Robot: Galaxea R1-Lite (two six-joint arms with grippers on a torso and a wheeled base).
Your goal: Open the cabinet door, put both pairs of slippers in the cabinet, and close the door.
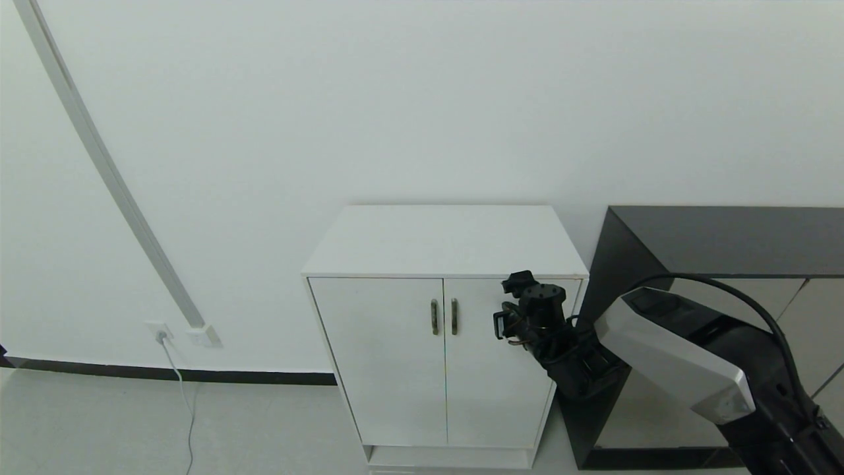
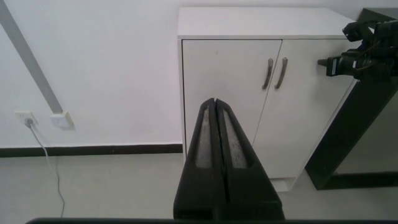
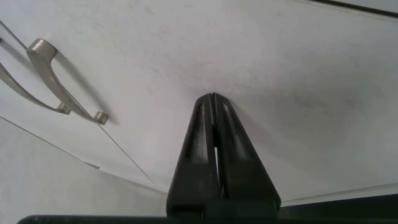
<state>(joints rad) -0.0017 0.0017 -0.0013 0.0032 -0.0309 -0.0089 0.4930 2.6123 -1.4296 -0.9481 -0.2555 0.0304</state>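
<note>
Head view: R hand (image 1: 502, 324) clenched nr shut cabinet door (image 1: 488, 389) R edge; L hand (image 2: 214, 104) clenched

Silver-grey arm shell (image 1: 666, 359), blk cable loop (image 1: 738, 295), blk right gripper (image 3: 214, 98), tapered fingers (image 3: 200, 146)

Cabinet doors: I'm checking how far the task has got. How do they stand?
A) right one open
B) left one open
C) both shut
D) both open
C: both cabinet doors lie flush, their handles side by side at the middle seam.
</note>
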